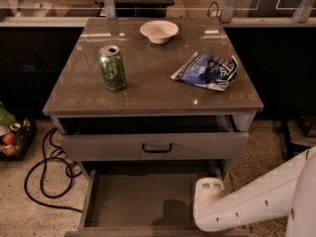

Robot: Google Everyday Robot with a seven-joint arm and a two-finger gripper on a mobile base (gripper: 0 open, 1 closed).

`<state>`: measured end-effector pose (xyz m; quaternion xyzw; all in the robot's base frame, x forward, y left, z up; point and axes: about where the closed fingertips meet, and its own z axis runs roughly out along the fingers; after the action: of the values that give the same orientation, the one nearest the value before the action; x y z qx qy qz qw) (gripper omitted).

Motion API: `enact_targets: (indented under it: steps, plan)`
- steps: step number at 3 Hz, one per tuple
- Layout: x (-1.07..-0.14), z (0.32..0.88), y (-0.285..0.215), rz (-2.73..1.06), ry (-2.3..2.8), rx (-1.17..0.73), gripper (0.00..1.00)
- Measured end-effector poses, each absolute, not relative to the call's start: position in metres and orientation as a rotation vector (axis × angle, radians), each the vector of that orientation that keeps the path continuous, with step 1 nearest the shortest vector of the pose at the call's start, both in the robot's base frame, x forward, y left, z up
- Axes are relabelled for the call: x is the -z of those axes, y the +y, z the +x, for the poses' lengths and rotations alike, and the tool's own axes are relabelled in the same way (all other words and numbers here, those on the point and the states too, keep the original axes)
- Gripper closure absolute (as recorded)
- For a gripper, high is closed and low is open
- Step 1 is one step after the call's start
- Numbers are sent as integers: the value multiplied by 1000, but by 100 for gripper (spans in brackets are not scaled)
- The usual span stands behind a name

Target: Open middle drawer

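The middle drawer [133, 196] stands pulled well out beneath the table [148, 90], its wide, shallow grey tray open to view below the top drawer [197, 146], which sits slightly ajar. The robot's white arm [232, 209] reaches in from the right, its end low over the drawer's front right corner. The dark shape just left of that end is the arm's shadow; the gripper is at the white end itself and not holding the handle, though I cannot tell whether it is open or closed. The drawer's front runs along the bottom of the view, its handle out of sight. On the table sit a green can [112, 68], a white bowl [159, 31] and a blue snack bag [206, 71]. The opening looks essentially done. At most, what remains is drawing the arm clear.
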<state>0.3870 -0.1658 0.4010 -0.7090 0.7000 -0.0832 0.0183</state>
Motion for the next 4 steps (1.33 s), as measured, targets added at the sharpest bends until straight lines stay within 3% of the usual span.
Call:
enact_targets:
  steps: [1, 4]
  plan:
    - [-400, 386, -166, -2203, 2176, 256, 85]
    - [-399, 384, -167, -2206, 2179, 253, 14]
